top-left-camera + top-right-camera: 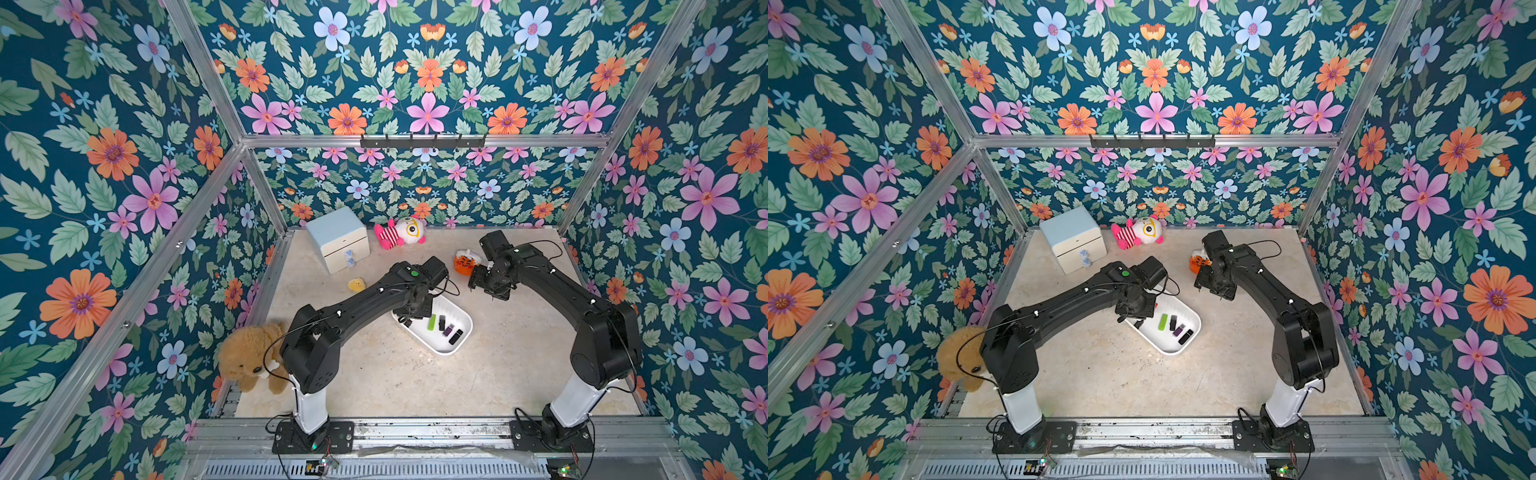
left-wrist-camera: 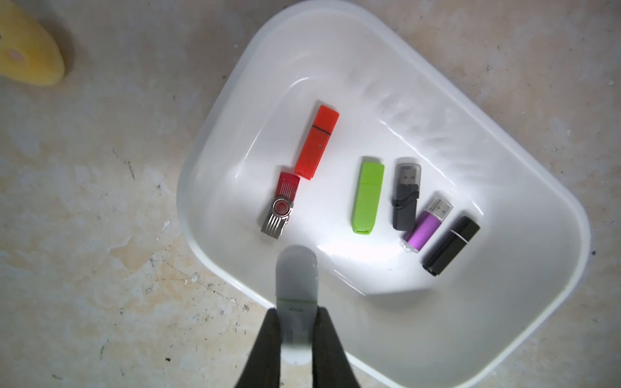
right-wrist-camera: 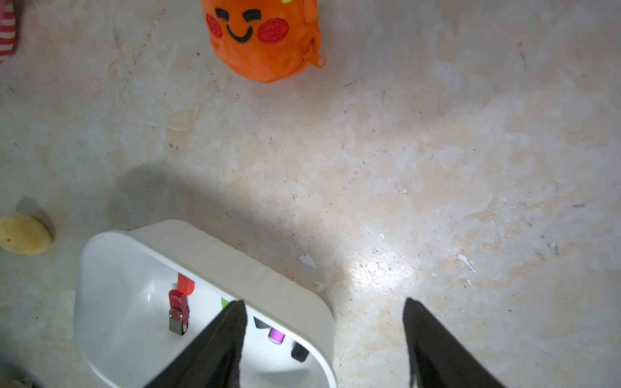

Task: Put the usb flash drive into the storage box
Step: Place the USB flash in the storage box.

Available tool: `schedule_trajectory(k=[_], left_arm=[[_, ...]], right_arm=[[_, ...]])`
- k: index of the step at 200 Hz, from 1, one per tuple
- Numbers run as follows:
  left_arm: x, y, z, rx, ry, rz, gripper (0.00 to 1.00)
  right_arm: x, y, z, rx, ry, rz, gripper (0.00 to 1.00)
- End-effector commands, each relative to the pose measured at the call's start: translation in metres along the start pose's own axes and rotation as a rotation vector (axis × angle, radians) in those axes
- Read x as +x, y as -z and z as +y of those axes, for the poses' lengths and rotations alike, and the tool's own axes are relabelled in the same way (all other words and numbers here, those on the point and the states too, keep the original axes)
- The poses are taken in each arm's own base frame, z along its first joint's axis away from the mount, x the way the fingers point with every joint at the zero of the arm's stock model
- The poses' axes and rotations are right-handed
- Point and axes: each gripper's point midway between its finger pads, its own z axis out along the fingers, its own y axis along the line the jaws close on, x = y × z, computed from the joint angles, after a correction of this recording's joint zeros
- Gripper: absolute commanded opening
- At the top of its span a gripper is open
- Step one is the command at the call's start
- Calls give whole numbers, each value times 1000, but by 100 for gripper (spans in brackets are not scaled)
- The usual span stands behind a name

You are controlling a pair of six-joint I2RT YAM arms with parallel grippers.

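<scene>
The storage box point(image 1: 453, 309) point(image 1: 1179, 311) is a shallow white tub at mid-table, and several flash drives lie in it: orange-red point(image 2: 317, 141), red swivel point(image 2: 280, 206), green point(image 2: 368, 195), dark grey, purple and black. My left gripper point(image 2: 296, 310) point(image 1: 405, 320) is shut on a pale grey usb flash drive point(image 2: 296, 278) with a thin green line, held above the box's left end point(image 2: 215, 262). My right gripper point(image 3: 324, 302) point(image 1: 478, 279) hangs open and empty over bare table, just beyond the box's far corner point(image 3: 235, 265).
A pale blue two-drawer cabinet point(image 1: 338, 239) and a pink striped plush point(image 1: 399, 232) stand at the back. An orange plush point(image 1: 464, 262) point(image 3: 265, 37) lies by the right wrist. A yellow toy point(image 1: 356, 284) sits left of the box, a brown teddy point(image 1: 249, 357) at front left.
</scene>
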Motion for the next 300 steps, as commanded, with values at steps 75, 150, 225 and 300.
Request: schedule_trajectory(k=[75,150,225,300], left_arm=[[-2,-61,-7,-8,-113,80,0],[10,-87,-19,23,-119,132,0],[17,-94,-23,16,-125,155,1],[18,-94,-25,11,-128,155,18]], right_arm=[[4,11,-42,2,-88,-29,78],[7,8,-43,3,-82,-19,78],[9,9,-45,2,-74,-18,78],[8,13,-44,-6,-63,-33,78]])
